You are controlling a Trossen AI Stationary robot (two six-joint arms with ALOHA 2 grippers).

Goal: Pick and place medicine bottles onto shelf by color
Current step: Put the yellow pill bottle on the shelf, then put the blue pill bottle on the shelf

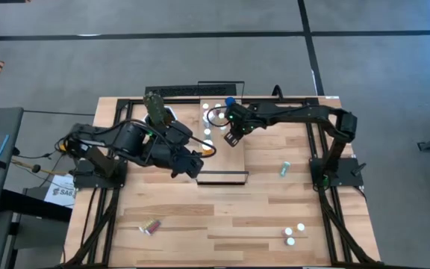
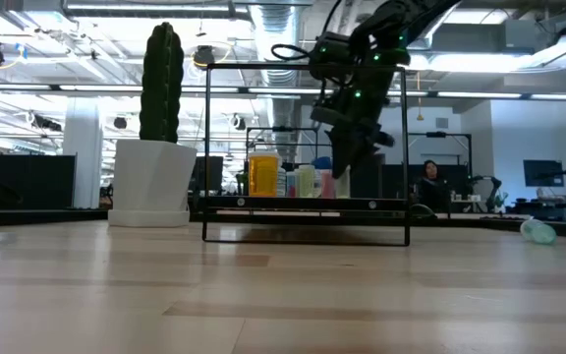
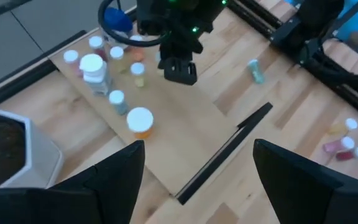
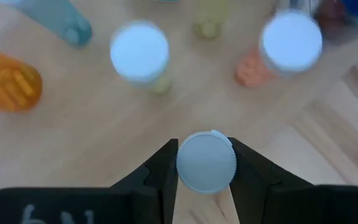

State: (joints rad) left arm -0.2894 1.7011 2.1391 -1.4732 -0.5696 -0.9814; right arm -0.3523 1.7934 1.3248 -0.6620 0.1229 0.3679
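The shelf is a light-wood board with a dark frame at the table's far middle. Several medicine bottles stand on its far part; they also show in the low view and the left wrist view. My right gripper hangs over the shelf, shut on a white-capped bottle whose body is hidden under its cap. My left gripper is open and empty over the shelf's near left corner. Loose bottles lie on the table: a green one, a reddish one and white-capped ones. My right gripper pinches the bottle's round white cap by its rim between the two fingers. The fingers come from above, pointing down. The bottle stands upright under them, over the shelf board. Whether its base touches the board is hidden.
A white hexagonal pot with a tall green cactus stands left of the shelf. The shelf's dark frame rises above the board. Bare tabletop lies toward the near edge. A person sits in the room behind.
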